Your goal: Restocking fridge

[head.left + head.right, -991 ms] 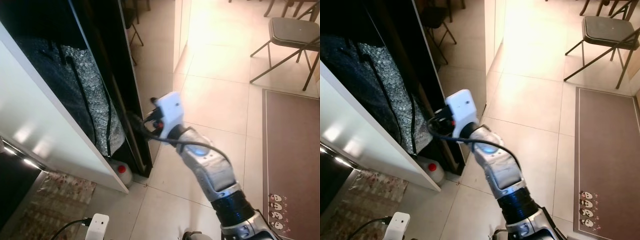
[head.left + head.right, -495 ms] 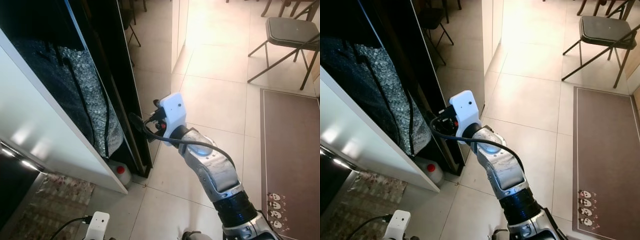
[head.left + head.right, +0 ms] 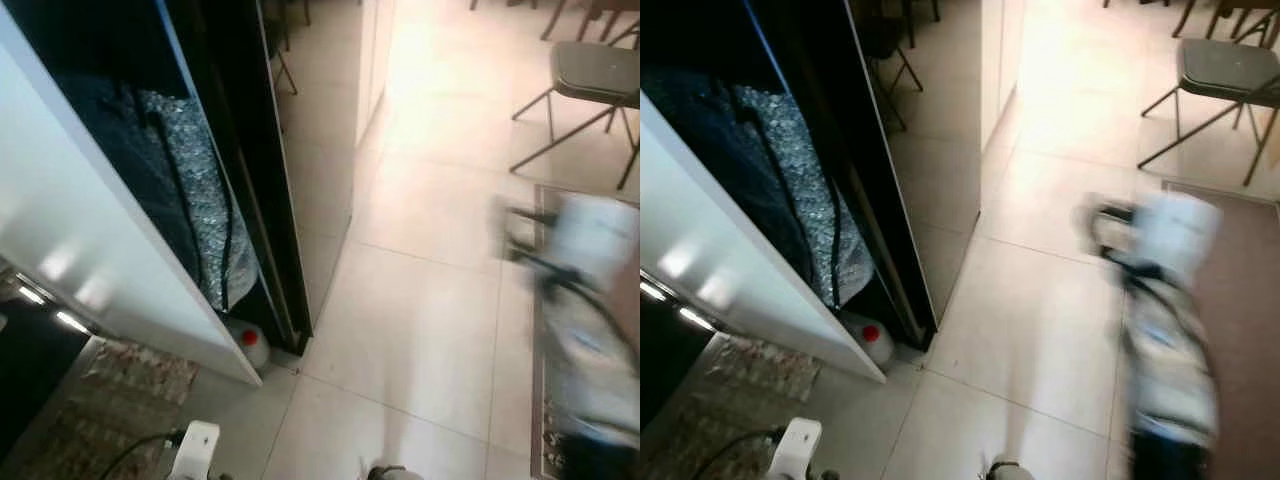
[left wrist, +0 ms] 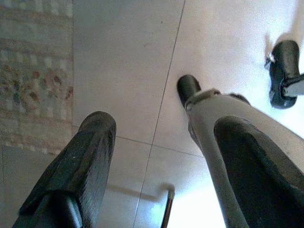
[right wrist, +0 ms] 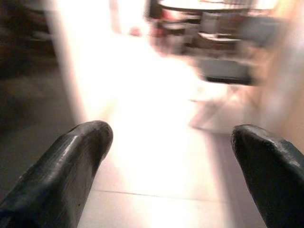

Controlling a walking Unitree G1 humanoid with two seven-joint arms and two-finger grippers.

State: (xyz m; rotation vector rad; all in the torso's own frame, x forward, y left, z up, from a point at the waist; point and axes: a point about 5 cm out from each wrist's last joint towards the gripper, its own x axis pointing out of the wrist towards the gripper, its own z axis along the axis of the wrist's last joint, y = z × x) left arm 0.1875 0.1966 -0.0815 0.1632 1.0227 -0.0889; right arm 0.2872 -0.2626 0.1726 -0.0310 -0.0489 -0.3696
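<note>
Swung away from the fridge (image 3: pixel 235 180), the right arm (image 3: pixel 1165 330) blurs over pale floor tiles (image 3: pixel 420 330) beside a brown mat (image 3: pixel 1240 300); both jaws gape wide, empty. A folding chair (image 3: pixel 590 80) stands beyond.

My right arm (image 3: pixel 1165 330) is a motion smear over the tiles right of the fridge (image 3: pixel 245 170); I cannot make out its outline. In the right wrist view the room beyond the fingers (image 5: pixel 71 166) is blurred, the furniture unreadable. The fridge is cut off by the top edge, its interior dark. A white jug (image 3: pixel 245 345) with a red cap sits half hidden at the fridge's foot.
</note>
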